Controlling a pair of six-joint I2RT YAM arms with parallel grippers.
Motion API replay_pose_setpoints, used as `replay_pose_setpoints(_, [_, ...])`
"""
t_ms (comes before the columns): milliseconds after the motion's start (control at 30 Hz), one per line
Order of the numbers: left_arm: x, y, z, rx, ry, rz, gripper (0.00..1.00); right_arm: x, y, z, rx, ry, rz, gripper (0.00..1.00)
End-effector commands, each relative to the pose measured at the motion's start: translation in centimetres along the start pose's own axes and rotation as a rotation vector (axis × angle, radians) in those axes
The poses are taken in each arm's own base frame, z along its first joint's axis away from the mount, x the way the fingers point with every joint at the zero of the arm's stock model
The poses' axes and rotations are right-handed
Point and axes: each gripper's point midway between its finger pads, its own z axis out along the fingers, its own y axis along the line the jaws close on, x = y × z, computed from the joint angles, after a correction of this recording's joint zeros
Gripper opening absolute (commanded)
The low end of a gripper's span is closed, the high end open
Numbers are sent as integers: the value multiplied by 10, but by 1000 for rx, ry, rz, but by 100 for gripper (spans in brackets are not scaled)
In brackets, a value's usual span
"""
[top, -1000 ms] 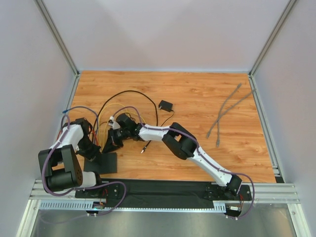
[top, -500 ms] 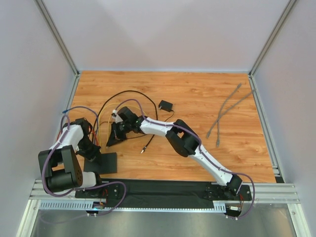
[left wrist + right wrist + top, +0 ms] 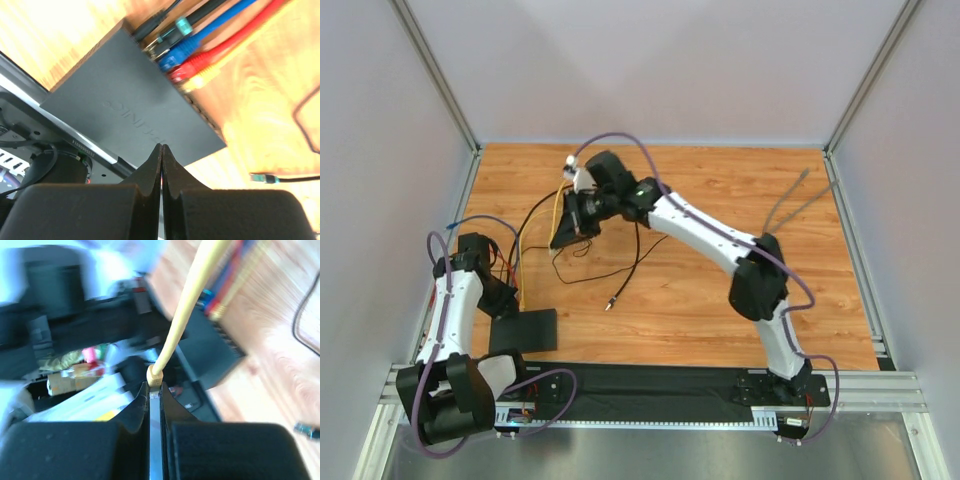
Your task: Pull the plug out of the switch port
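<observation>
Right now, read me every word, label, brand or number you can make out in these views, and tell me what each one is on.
Nothing can be quoted with confidence.
Switch port, top face: embossed brand lettering, upside down and low in contrast; not legible.
Dark rail beside it: small white printed code, too small to read.
Right wrist view: blurred; no marking readable on the yellow cable in the right gripper.
Top view: no readable text.
</observation>
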Motion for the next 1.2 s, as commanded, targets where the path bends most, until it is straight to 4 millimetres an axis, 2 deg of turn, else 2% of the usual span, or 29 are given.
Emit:
replay_pose_setpoints(0, [-18, -7, -18, 31, -71, 29, 0, -16, 58, -92, -56, -98, -81, 0])
replay_pose_setpoints(33, [-22, -7, -19, 27, -85, 43, 0, -24, 51, -112, -26, -131, -57, 0])
replay_pose_setpoints(100, [-25, -9, -21, 36, -99, 59, 0, -34, 56, -152, -15, -194, -28, 0])
replay_pose_setpoints(133, [-26, -10, -22, 42, -102, 74, 0, -37, 47, -166, 3, -213, 3, 0])
replay_pose_setpoints(167, [-23, -12, -23, 57, -90, 83, 0, -51, 24, -193, 50, -267, 58, 0])
replay_pose_setpoints(200, [-23, -14, -24, 76, -91, 86, 0, -54, 20, -214, 73, -308, 64, 0])
replay_pose_setpoints(233, [-21, -16, -24, 90, -85, 88, 0, -56, 3, -227, 113, -331, 84, 0])
replay_pose_setpoints(267, [-19, -20, -25, 113, -74, 85, 0, -63, -25, -253, 181, -381, 141, 0])
replay_pose_setpoints(333, [-21, -22, -28, 124, -87, 80, 0, -64, -54, -280, 249, -418, 172, 0])
replay_pose_setpoints(367, [-20, -25, -29, 136, -76, 84, 0, -63, -84, -300, 301, -444, 242, 0])
replay_pose_setpoints(433, [-24, -27, -32, 135, -86, 97, 0, -59, -118, -319, 374, -464, 284, 0])
replay_pose_setpoints(467, [-30, -24, -34, 115, -109, 96, 0, -52, -150, -332, 423, -477, 347, 0])
replay_pose_setpoints(533, [-38, -26, -42, 118, -144, 110, 0, -44, -182, -340, 464, -477, 397, 0])
replay_pose_setpoints(567, [-44, -27, -46, 110, -171, 115, 0, -33, -211, -342, 470, -464, 459, 0])
replay_pose_setpoints(667, [-56, -20, -52, 65, -227, 133, 0, -11, -252, -337, 498, -410, 541, 0])
replay_pose_setpoints(700, [-60, -18, -56, 55, -246, 142, 0, 7, -271, -324, 505, -352, 590, 0])
replay_pose_setpoints(767, [-68, -14, -60, 29, -291, 143, 0, 24, -291, -315, 540, -307, 612, 0])
replay_pose_setpoints(800, [-70, -11, -61, 18, -304, 145, 0, 44, -303, -307, 556, -266, 652, 0])
replay_pose_setpoints(933, [-77, -3, -60, -25, -345, 138, 0, 80, -334, -305, 690, -208, 684, 2])
replay_pose_setpoints(1033, [-79, 1, -56, -45, -359, 143, 0, 93, -348, -312, 786, -190, 685, 10])
replay_pose_setpoints(1133, [-81, 2, -52, -56, -365, 146, 0, 97, -352, -320, 847, -192, 690, 22])
replay_pose_setpoints(1167, [-82, 0, -51, -52, -365, 152, 0, 95, -350, -324, 858, -208, 683, 31])
